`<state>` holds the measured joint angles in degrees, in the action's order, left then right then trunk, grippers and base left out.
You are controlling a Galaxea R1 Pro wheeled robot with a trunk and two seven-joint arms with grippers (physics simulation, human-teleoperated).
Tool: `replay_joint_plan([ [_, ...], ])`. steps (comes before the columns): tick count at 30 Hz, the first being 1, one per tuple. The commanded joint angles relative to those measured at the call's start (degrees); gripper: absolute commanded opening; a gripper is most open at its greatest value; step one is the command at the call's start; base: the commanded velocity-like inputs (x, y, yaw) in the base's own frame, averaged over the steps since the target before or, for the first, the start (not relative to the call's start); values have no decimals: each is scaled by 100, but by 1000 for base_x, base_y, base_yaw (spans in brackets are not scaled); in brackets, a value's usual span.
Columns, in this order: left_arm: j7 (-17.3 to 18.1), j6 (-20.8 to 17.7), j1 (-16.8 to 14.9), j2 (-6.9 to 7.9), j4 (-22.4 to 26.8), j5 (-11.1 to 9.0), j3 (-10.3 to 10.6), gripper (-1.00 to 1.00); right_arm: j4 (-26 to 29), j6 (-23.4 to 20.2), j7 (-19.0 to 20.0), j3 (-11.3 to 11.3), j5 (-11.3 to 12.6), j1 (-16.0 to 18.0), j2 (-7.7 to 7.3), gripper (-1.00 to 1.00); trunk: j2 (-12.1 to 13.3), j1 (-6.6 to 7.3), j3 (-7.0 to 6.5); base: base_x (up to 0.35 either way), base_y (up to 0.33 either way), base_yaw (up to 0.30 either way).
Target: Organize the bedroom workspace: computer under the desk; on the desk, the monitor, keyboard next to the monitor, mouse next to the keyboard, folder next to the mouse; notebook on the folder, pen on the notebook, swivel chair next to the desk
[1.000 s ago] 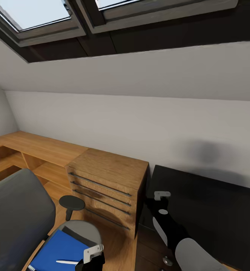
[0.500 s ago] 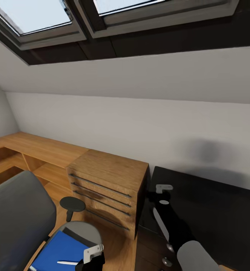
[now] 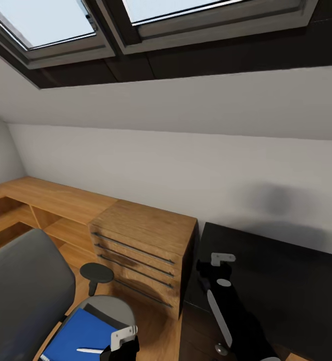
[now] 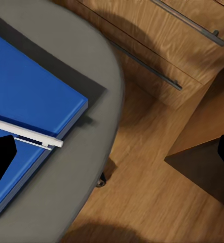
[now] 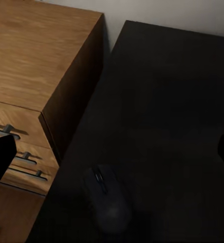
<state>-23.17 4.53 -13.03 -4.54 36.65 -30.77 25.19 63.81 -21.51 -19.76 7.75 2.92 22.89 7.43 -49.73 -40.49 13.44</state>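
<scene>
Head view looks across the attic bedroom: the swivel chair (image 3: 23,296) stands low at the left with the blue folder (image 3: 80,335) lying flat on its seat and the pen (image 3: 89,350) resting across the folder, which is why the left gripper (image 3: 123,341) hangs just beside the folder's near corner, placed to lift things off the seat. I cannot tell from any picture whether that gripper is spread or clenched; in the left wrist view one dark finger edge overlaps the folder (image 4: 26,101) below the pen (image 4: 23,132), and nothing is clearly pinched. The right gripper (image 3: 221,260) reaches over the black desk (image 3: 286,281), close to its edge by the light-wood cabinet (image 3: 143,250). The right wrist view shows the mouse (image 5: 106,197) lying free on the dark desk top (image 5: 162,101) between finger tips set wide at the picture's edges, so that gripper reads as released, holding nothing. My judgement is that the mouse is already set down and the folder, with the pen, is the next item to carry over.
</scene>
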Motion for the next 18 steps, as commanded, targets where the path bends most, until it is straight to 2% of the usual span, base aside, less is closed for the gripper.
replay_joint_plan([
  [1, -40, 39, -7, 5, 0, -61, 40, 100, 22, -29, -43, 14, 29, -6, -1, 100, -6, -1, 8, 0, 0, 0],
  [15, -21, 41, -7, 5, 0, -61, 38, 100, 78, -45, -40, 31, 53, -47, 19, 100, -6, -1, 8, -1, 0, 0],
  [18, -21, 40, -7, 5, 0, -61, 38, 100, 82, -41, -38, 31, 57, -48, 20, 100, -6, -1, 8, -108, 0, 0],
])
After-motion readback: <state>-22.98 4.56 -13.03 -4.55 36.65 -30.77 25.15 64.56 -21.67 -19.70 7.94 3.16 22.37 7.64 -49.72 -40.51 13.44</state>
